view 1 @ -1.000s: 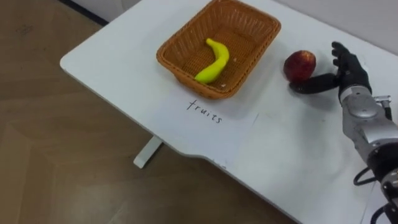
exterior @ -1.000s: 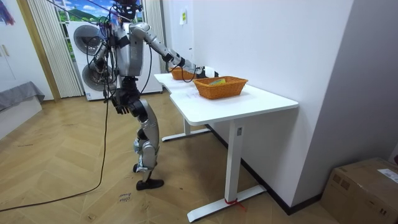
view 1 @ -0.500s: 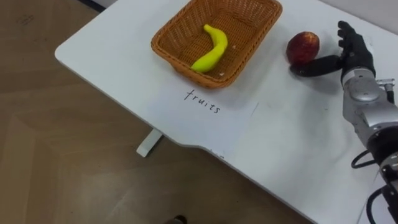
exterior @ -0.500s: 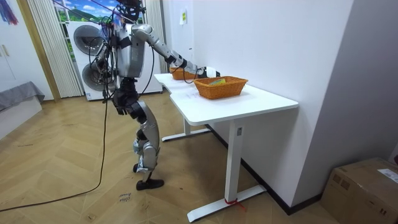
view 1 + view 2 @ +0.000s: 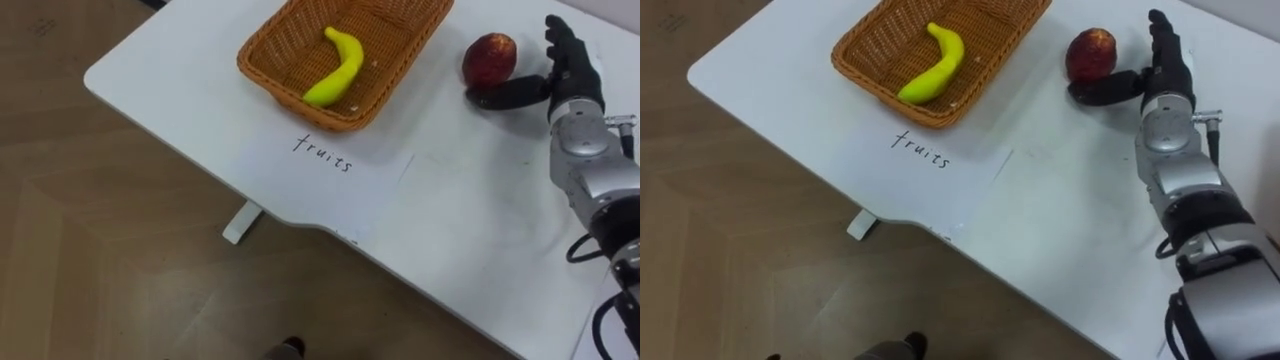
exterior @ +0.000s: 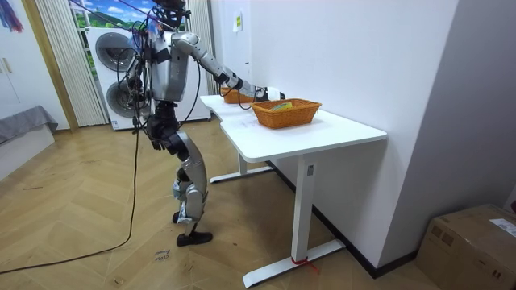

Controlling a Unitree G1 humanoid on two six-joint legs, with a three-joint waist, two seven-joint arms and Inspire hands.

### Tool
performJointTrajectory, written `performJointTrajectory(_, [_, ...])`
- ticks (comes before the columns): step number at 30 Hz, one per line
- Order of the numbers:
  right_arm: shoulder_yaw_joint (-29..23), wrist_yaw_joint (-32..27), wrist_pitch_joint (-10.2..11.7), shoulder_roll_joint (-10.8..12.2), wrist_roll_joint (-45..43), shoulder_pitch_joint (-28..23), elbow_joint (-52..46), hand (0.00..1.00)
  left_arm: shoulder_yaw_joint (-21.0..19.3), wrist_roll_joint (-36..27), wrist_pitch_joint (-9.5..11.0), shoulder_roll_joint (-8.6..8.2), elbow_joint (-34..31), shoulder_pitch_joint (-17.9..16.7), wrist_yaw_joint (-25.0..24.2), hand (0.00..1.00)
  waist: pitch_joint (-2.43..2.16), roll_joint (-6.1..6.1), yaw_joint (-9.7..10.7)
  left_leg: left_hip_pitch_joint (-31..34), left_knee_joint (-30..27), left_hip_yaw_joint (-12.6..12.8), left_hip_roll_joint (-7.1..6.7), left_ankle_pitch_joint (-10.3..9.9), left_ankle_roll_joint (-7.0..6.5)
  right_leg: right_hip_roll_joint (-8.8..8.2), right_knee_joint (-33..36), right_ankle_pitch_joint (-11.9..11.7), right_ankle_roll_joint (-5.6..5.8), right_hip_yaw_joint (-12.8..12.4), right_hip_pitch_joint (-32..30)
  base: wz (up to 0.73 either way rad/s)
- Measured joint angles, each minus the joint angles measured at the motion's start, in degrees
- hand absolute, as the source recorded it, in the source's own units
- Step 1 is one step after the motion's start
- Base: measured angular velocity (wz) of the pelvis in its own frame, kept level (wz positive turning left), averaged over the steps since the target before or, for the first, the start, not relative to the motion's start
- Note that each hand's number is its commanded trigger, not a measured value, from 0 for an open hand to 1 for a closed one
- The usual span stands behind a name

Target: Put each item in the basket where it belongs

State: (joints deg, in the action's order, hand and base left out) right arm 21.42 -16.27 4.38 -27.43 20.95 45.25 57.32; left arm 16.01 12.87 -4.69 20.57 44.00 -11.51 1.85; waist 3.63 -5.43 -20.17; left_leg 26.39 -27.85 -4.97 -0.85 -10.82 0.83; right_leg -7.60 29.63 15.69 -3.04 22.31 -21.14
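Apple [image 5: 489, 58] out on the white table [image 5: 450, 230], outside the baskets. Nearest in the eye views, wood-plank floor [image 5: 100, 250] below the table's rounded near edge. Next, on the tabletop, a white paper sheet [image 5: 322, 158] with one handwritten word, lying flat just in front of the wicker basket [image 5: 290, 102]. Inside that basket, a single yellow banana [image 5: 335, 68], curved, resting on the woven bottom with its lower end close to the front wall. Right of the basket and apart from it, the red apple again, sitting on bare tabletop, about level with the basket's far half. Just beside the apple on its right, the right hand [image 5: 570, 75], reaching in from the lower right on a silver forearm: fingers straight, upright and close together, holding nothing; thumb [image 5: 505, 94] stretched flat along the apple's near side, right against or just short of it, contact impossible to tell.

In the room view, nearest, a cardboard box [image 6: 472, 242] on the floor at the lower right. Then the table's near end, carrying a second wicker basket [image 6: 286, 111] with a few small things inside, too small to name. Farther along the tabletop, the first basket, and there the robot, standing at the table's far end on the room view's left, right arm stretched out over the top. Behind it, a front-loading washing machine [image 6: 113, 60] and a pale curtain [image 6: 56, 64].
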Motion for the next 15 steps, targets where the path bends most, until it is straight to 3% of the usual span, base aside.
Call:
performJointTrajectory(11, [2.0, -0.38, 0.82, 0.07, -1.31, 0.26, -1.26, 0.0, 0.68, -2.14, 0.21, -0.06, 1.67, 0.74, 0.5, 0.0, 0.01, 0.01, -0.36, 0.46, 0.1, 0.98, 0.54, -0.02, 0.24, 0.6, 0.14, -0.21, -0.34, -1.26, -1.23, -0.06])
performJointTrajectory(15, [1.95, 0.12, 1.1, 0.05, -1.37, 0.26, -1.26, 0.0, 0.68, -2.13, 0.47, -0.78, 2.17, 0.73, 1.74, 0.0, 0.03, 0.04, -0.37, 0.56, 0.08, 1.27, 0.66, -0.02, 0.25, 0.58, 0.16, -0.25, -0.41, -1.25, -1.33, -0.01])
